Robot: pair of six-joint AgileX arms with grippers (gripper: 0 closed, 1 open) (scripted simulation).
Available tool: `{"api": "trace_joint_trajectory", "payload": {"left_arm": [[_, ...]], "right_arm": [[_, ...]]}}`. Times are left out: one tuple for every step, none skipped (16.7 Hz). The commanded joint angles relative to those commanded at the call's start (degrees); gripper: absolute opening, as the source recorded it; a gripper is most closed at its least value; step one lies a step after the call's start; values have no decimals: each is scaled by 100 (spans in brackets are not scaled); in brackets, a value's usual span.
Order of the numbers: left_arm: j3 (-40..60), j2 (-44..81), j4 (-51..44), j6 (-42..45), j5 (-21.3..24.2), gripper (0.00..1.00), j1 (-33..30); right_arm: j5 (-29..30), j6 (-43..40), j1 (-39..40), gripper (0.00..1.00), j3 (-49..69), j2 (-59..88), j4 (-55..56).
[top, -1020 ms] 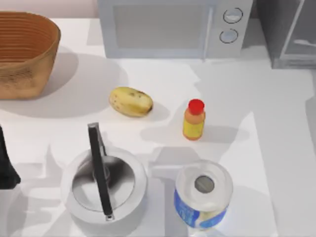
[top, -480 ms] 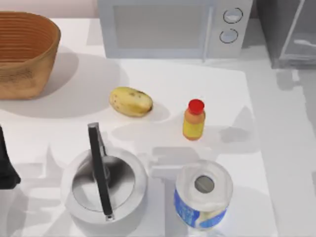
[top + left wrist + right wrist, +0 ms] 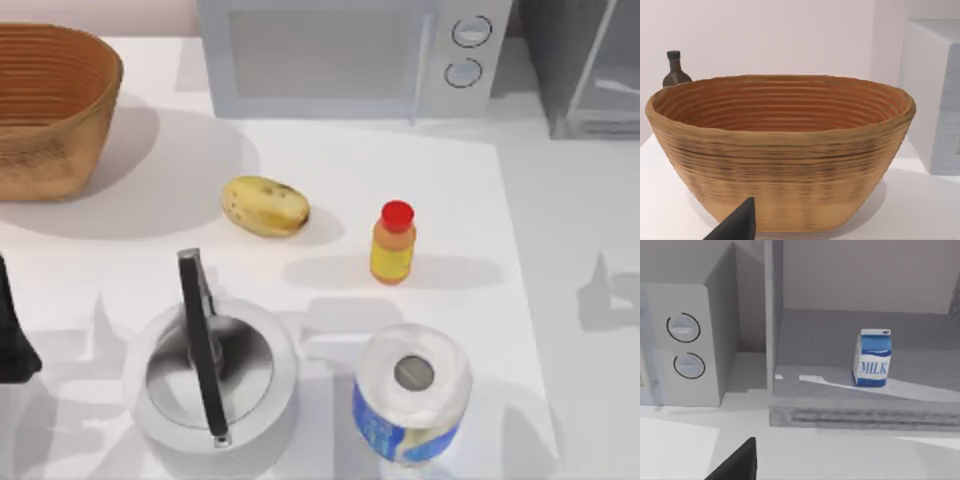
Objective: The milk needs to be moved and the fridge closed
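The milk (image 3: 873,359) is a small white carton with a blue top and blue lettering. It stands upright inside the fridge (image 3: 850,412), close to the front ledge. The fridge (image 3: 555,70) is the grey cabinet at the table's far right corner, and its pale framed door (image 3: 605,70) is swung open. A dark part of my right gripper (image 3: 737,465) shows low in the right wrist view, well short of the fridge ledge and apart from the milk. My left gripper (image 3: 735,227) hangs in front of the basket, with its arm (image 3: 10,335) parked at the table's left edge.
A light grey microwave (image 3: 330,60) stands just left of the fridge. A woven basket (image 3: 50,110) sits at the back left with a dark bottle (image 3: 675,70) behind it. A potato (image 3: 264,205), red-capped bottle (image 3: 393,243), kettle (image 3: 212,375) and paper roll (image 3: 412,392) occupy the middle and front.
The shadow cast over the table's right half has slid rightward and shrunk. The objects on the table and the left arm have not moved.
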Motion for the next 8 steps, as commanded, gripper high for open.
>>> {"api": "trace_joint_trajectory", "payload": {"left_arm": [[0, 0, 0, 0, 0, 100, 0], [0, 0, 0, 0, 0, 100, 0], [0, 0, 0, 0, 0, 100, 0], [0, 0, 0, 0, 0, 100, 0], [0, 0, 0, 0, 0, 100, 0], [0, 0, 0, 0, 0, 100, 0], [0, 0, 0, 0, 0, 100, 0], [0, 0, 0, 0, 0, 100, 0]], "right_arm": [[22, 30, 33, 100, -466, -500, 135], [43, 59, 62, 100, -883, -940, 262], [63, 87, 87, 100, -1244, -1319, 380], [82, 113, 109, 100, -1547, -1638, 487], [98, 137, 127, 100, -1792, -1898, 581], [111, 156, 141, 100, -1980, -2097, 656], [121, 170, 150, 100, -2109, -2235, 712], [127, 179, 155, 100, -2182, -2311, 743]]}}
